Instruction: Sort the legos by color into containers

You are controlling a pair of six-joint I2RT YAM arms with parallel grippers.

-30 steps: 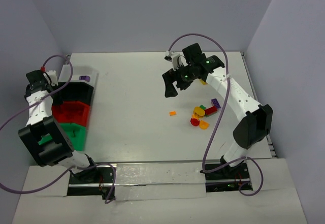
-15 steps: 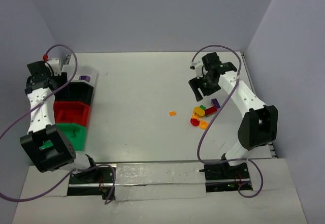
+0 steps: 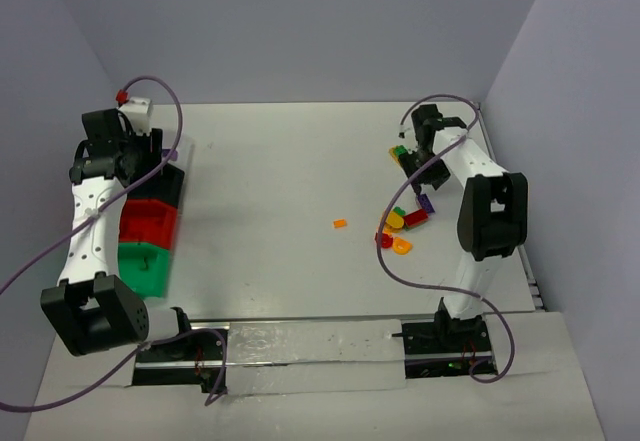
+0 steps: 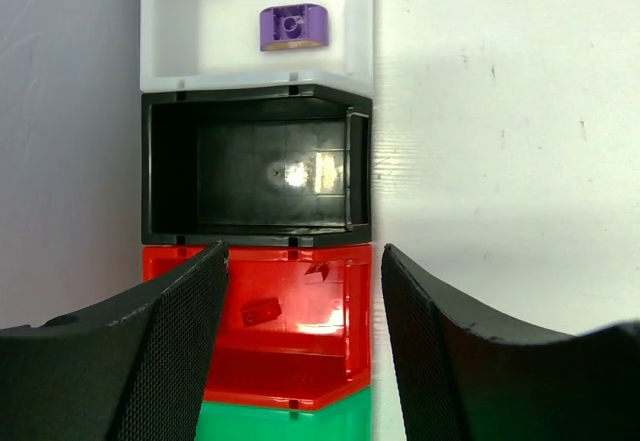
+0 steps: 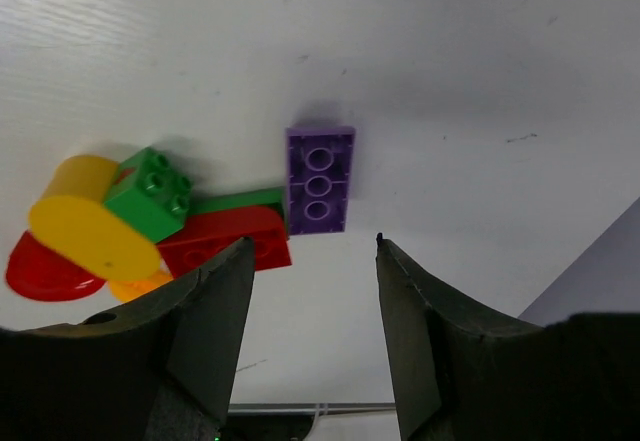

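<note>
My left gripper (image 4: 303,253) (image 3: 140,156) hangs open and empty above the row of containers. Below it lie the white bin (image 4: 360,21) holding a purple lego (image 4: 293,26), the empty black bin (image 4: 255,166), the red bin (image 4: 300,361) with two red pieces, and the green bin (image 4: 290,423). My right gripper (image 5: 312,244) (image 3: 418,173) is open just short of a purple plate (image 5: 320,179). That plate lies beside a pile of legos: a green brick (image 5: 150,193), a yellow rounded piece (image 5: 90,223) and a red brick (image 5: 225,243).
A lone orange piece (image 3: 340,224) lies mid-table, left of the pile (image 3: 400,226). The right side wall (image 5: 600,281) stands close to my right gripper. The bins (image 3: 150,221) line the table's left edge against the left wall.
My right arm has swung right and down to the lego pile while its jaws narrowed. My left gripper has shifted toward the far end of the bin row and opened wider.
</note>
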